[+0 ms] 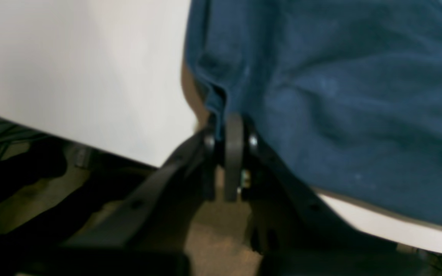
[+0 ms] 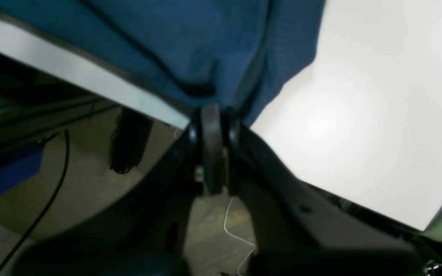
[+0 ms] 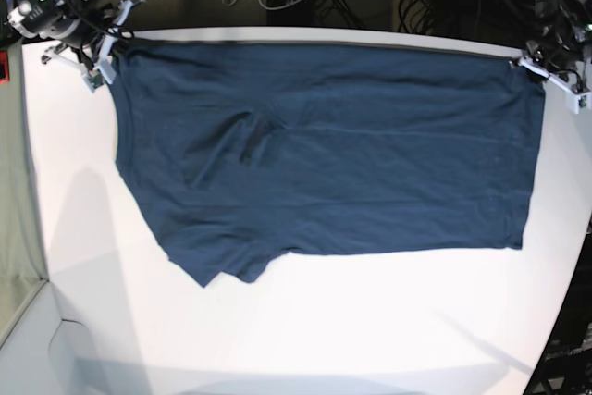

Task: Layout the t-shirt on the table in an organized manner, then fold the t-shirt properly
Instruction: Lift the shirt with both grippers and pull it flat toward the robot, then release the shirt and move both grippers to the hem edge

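I am counting one t-shirt (image 3: 324,150) and one table (image 3: 305,330). The t-shirt is lying spread across the far half of the table, its upper edge running along the table's 12 o'clock rim. One sleeve is showing, pointing toward 7 o'clock at the garment's lower corner; the cloth is wrinkling around the middle, near 10 o'clock from the shirt's centre.

I am working with two grippers, both engaged. My left gripper (image 1: 233,128) is sitting at the 2 o'clock corner of the table in the base view, jaws pinched tight on a corner of the t-shirt (image 1: 340,96), with the hem bunching just above the fingertips. My right gripper (image 2: 212,115) is sitting at the 10 o'clock corner, jaws likewise clamped on the opposite upper corner of the t-shirt (image 2: 205,46), cloth folding into the grip.

The fabric between the two grips is lying nearly straight along the far rim. The near half of the table (image 2: 378,115) is showing bare white surface.
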